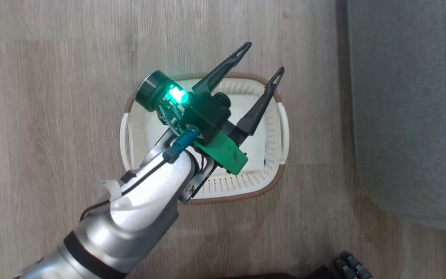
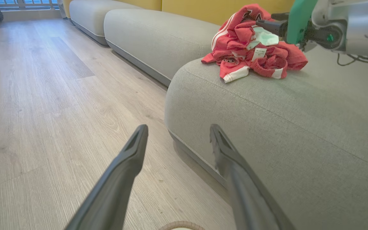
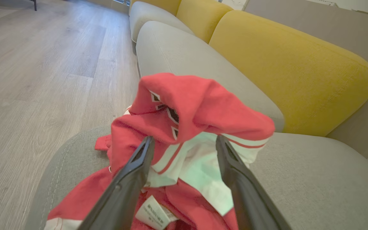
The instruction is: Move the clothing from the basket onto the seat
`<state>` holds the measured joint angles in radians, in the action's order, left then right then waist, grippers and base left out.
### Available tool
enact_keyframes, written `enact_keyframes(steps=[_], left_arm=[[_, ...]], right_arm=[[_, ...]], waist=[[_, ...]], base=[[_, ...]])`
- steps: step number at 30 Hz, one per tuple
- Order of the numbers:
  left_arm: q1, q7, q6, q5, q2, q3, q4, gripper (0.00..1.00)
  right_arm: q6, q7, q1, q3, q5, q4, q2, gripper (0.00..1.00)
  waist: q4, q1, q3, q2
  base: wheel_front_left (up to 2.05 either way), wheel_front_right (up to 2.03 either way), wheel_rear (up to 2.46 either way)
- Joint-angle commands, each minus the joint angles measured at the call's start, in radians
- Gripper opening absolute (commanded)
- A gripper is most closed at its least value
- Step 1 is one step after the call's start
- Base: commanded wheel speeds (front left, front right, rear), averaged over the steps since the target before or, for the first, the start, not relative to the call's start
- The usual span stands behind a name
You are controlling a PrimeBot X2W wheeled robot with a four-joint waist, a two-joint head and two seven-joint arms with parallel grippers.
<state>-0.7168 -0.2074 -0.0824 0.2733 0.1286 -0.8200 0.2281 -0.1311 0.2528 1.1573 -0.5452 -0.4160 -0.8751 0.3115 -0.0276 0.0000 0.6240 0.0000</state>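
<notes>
Pale wood-plank flooring [image 1: 52, 97] is running under everything, with a grey-green sofa [image 2: 145, 35] lying along one side and yellow back cushions [image 3: 283, 64] standing behind it. In the head view the oval white basket [image 1: 246, 186], brown-rimmed, is sitting on the floor at centre. The seat [image 1: 409, 116] is lying at 3 o'clock, apart from the basket. The left gripper [image 1: 265, 57] is hanging over the basket and pointing toward 1 o'clock, its two dark fingers spread wide and gripping nothing. In its own wrist view those fingers are framing the floor and the seat's rounded front edge.

The red clothing [image 2: 251, 51] is lying in a crumpled heap on the seat, at 1 o'clock in that view, with white stripes and a sewn-in label [image 2: 259, 53] showing. The right gripper [image 3: 183, 140] is sitting right at the heap. Its fingers are standing parted and released, a white-and-red fold is lying between them unpinched, and a red peak of cloth is rising at 12 o'clock just beyond the tips.
</notes>
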Motion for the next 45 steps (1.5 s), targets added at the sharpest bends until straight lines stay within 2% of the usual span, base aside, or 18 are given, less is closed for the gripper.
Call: enact_keyframes(steps=[1,8,17,24,29,34,40,45], left_arm=[[0.000,-0.015,-0.006,0.018,0.008,0.039,-0.021,1.00],[0.042,-0.036,-0.012,0.072,0.002,0.078,0.018,1.00],[0.146,-0.051,-0.054,0.157,0.010,0.183,0.067,1.00],[0.255,-0.054,-0.100,0.172,0.027,0.283,0.034,1.00],[0.333,-0.054,-0.120,0.159,0.039,0.338,0.014,1.00],[0.410,-0.054,-0.128,0.148,0.045,0.380,0.004,1.00],[0.507,-0.054,-0.135,0.133,0.054,0.425,-0.016,1.00],[0.594,-0.054,-0.142,0.119,0.061,0.465,-0.044,1.00]], right_arm=[[0.000,0.009,-0.049,0.040,0.034,0.052,-0.004,1.00],[0.000,0.009,-0.171,0.139,0.139,0.117,-0.012,1.00],[0.000,0.009,-0.316,0.263,0.257,0.174,-0.002,1.00],[0.000,0.009,-0.394,0.373,0.352,0.220,-0.034,1.00],[0.000,0.009,-0.482,0.435,0.418,0.281,-0.075,1.00],[0.000,0.009,-0.591,0.455,0.463,0.371,-0.134,1.00],[0.000,0.009,-0.756,0.477,0.466,0.479,-0.215,1.00],[0.000,0.009,-0.880,0.495,0.476,0.550,-0.253,1.00]], waist=[[-0.017,0.0000,-0.050,0.0000],[-0.024,0.0000,-0.163,0.0000],[0.003,0.0000,-0.330,0.0000],[0.033,0.0000,-0.429,0.0000],[0.050,0.0000,-0.486,0.0000],[0.067,0.0000,-0.536,0.0000],[0.077,0.0000,-0.578,0.0000],[0.080,0.0000,-0.610,0.0000]], base=[[0.00,0.00,0.00],[0.00,0.00,0.00],[0.00,0.00,0.00],[0.00,0.00,0.00],[0.00,0.00,0.00],[0.00,0.00,0.00],[0.00,0.00,0.00],[0.00,0.00,0.00]])
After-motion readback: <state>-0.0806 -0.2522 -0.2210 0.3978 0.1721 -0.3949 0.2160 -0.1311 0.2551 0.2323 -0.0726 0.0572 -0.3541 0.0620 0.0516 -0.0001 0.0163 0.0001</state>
